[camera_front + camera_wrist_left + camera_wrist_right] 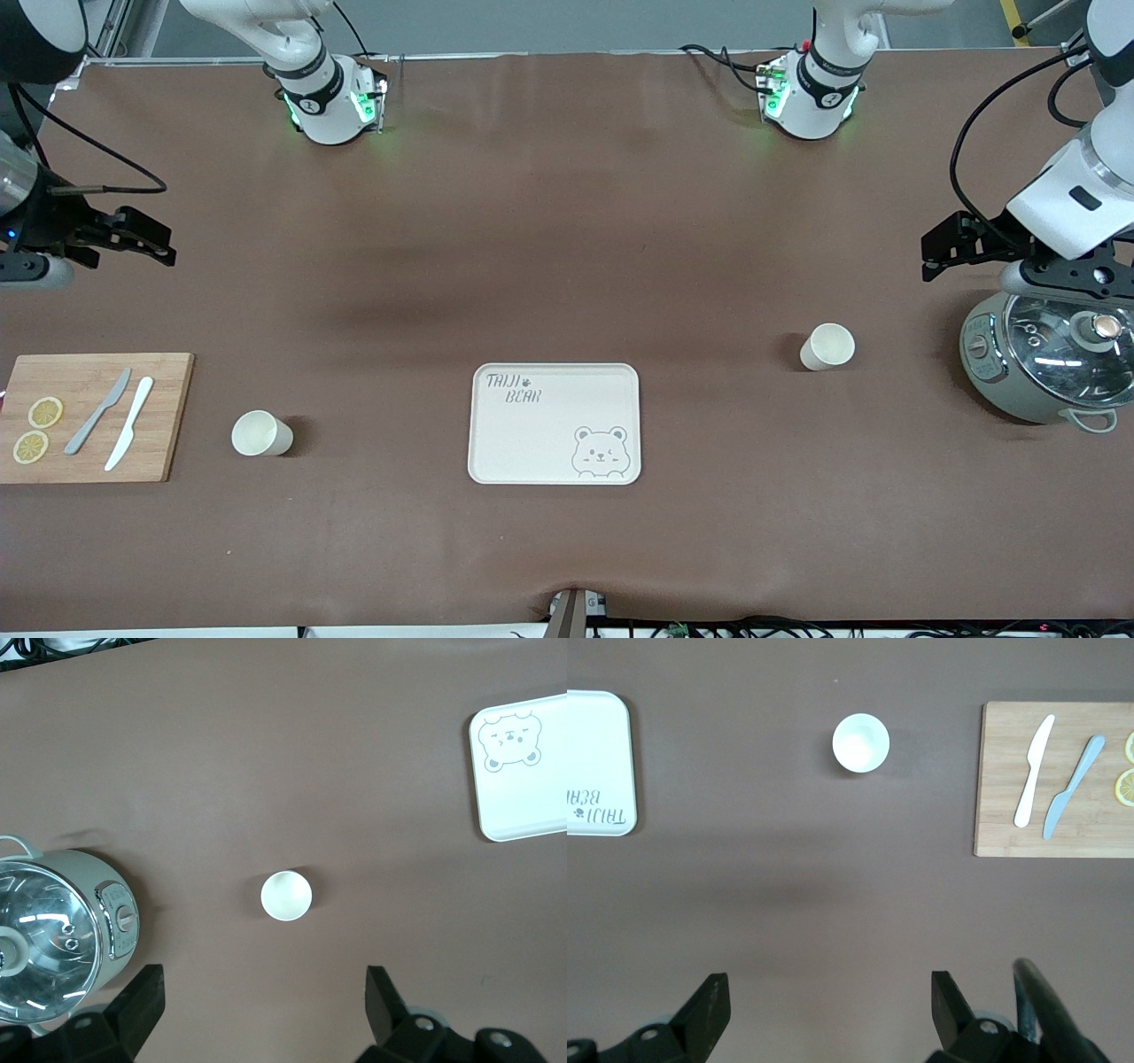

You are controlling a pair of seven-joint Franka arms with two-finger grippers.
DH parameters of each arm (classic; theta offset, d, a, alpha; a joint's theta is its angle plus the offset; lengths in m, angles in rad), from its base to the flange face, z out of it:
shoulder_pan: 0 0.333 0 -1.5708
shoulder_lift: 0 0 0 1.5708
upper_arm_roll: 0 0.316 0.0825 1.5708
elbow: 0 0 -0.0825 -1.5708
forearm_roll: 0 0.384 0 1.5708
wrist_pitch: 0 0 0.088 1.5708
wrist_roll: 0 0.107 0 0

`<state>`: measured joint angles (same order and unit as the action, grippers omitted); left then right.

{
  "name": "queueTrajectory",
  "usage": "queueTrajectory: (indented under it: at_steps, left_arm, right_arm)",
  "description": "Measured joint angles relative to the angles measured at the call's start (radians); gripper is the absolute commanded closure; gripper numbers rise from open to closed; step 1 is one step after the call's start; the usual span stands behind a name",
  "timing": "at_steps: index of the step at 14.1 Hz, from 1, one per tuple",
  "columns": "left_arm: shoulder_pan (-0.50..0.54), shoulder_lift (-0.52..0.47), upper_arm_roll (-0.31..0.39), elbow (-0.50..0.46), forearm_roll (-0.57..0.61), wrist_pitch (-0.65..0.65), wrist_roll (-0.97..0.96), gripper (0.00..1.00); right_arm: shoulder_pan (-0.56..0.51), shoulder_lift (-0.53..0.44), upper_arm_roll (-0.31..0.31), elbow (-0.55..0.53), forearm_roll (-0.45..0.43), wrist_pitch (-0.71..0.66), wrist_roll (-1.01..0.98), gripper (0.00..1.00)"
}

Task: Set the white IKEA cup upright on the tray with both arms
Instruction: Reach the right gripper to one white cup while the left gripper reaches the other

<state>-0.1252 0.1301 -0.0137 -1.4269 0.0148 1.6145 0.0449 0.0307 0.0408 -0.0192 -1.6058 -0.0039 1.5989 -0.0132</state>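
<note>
The tray (554,424) carries the printed lettering "TAIJI BEAR" in its upper left corner in the front view. No other text is legible.

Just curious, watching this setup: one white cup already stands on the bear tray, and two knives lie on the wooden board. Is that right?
Not quite. The front view shows the tray bare: both white cups stand on the table, one toward each end. Two knives do lie on the wooden board.

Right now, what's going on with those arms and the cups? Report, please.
Left gripper open, over bare table by the cooker. Right gripper open, over bare table by the cutting board. Two cups upright on the table, tray bare between them. Nothing blocking.
</note>
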Motion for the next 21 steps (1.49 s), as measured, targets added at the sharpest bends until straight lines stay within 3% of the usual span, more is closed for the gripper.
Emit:
queueTrajectory:
  at_steps: [8,10,13,17,21]
  left_arm:
    - [-0.001,0.003,-0.002,-0.023,0.003,0.035,0.000,0.00]
    - [0.002,-0.001,-0.002,-0.136,0.003,0.150,0.000,0.00]
    - [0.030,-0.021,-0.002,-0.388,0.003,0.411,0.043,0.00]
    - [0.082,-0.032,-0.002,-0.542,0.003,0.538,0.152,0.00]
    - [0.092,-0.029,-0.004,-0.736,0.003,0.773,0.171,0.00]
  right_arm:
    - [-0.001,0.022,-0.004,0.000,0.000,0.025,0.000,0.00]
    - [-0.001,0.022,-0.004,0.000,0.000,0.027,0.000,0.00]
    - [-0.002,0.022,-0.006,0.000,0.000,0.046,0.000,0.00]
    - [-0.007,0.045,-0.006,-0.013,0.000,0.103,0.000,0.00]
    - [-0.008,0.144,-0.006,-0.018,0.000,0.180,0.000,0.00]
